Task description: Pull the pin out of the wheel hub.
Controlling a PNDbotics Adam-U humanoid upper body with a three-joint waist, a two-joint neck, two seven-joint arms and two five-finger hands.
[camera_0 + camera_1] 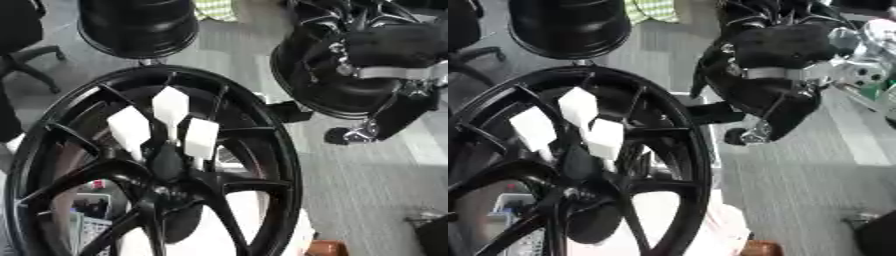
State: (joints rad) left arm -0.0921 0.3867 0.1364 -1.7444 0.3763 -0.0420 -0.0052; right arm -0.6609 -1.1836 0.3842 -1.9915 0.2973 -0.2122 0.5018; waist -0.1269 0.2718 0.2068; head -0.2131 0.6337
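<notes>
A large glossy black spoked wheel [157,165] fills the lower left of the view and serves as the landmark. Three white rectangular blocks [171,107] stand close together just above its dark central hub [166,162], crowding the approach to the hub from above. Between the spokes, openings show through. Right of the wheel's rim lies an open stretch of grey ribbed floor [376,180]. Above that stretch, the robot's black and silver right hand [785,112] hangs in front of a second black wheel [350,95]. A third black wheel [136,27] stands beyond the landmark wheel's top edge.
</notes>
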